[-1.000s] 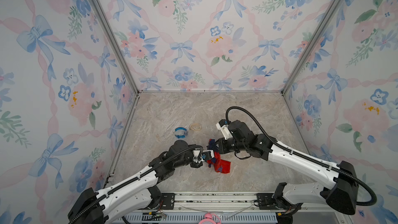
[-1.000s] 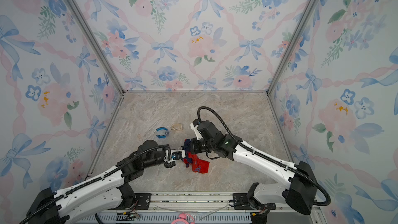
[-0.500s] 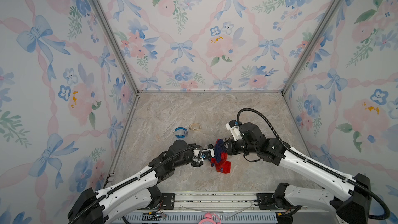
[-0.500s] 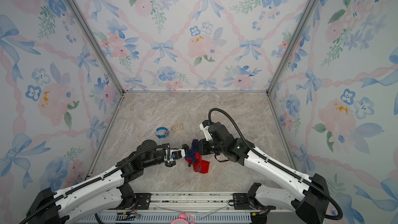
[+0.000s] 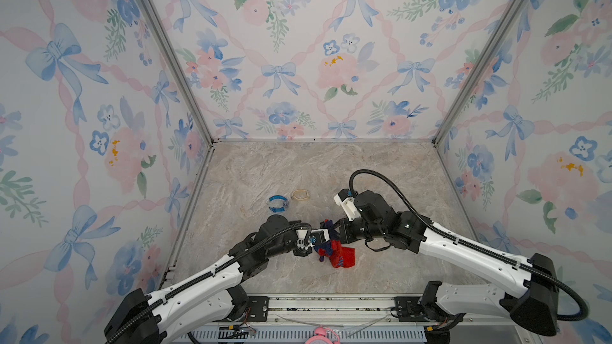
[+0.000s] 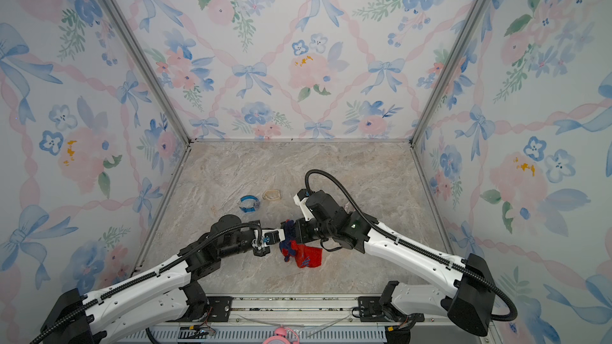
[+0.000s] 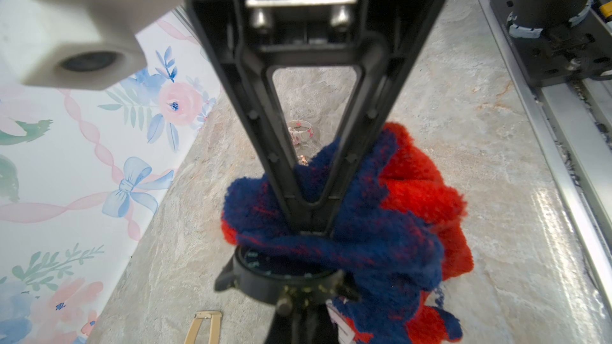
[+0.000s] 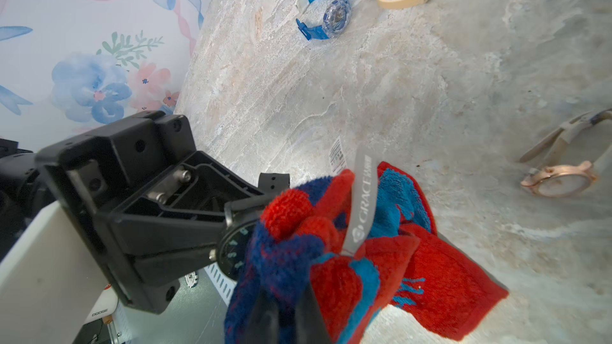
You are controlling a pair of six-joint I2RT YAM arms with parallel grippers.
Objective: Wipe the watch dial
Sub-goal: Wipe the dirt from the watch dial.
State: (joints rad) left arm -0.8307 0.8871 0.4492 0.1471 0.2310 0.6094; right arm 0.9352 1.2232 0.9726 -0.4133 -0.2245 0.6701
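A black watch point(image 7: 265, 284) is held above the table, and my left gripper point(image 7: 298, 322) is shut on it by the strap. Its dark dial point(image 8: 233, 253) faces the right arm. My right gripper point(image 8: 281, 312) is shut on a bunched red and blue cloth point(image 8: 414, 259), which presses against the dial and hides most of it. The cloth's loose end point(image 5: 342, 256) hangs down to the table. In both top views the left gripper point(image 5: 314, 239) and the right gripper point(image 6: 291, 230) meet tip to tip near the table's front middle.
A blue watch point(image 5: 277, 202) and a beige watch point(image 5: 300, 195) lie behind the grippers. A rose-gold watch point(image 8: 559, 182) and a white, pink-dotted watch point(image 7: 299, 134) lie under the right arm. The metal rail point(image 5: 331, 302) runs along the front, with patterned walls on three sides.
My right gripper drew the cloth away to the right, then came back left against the watch. The left arm and watch stayed still.
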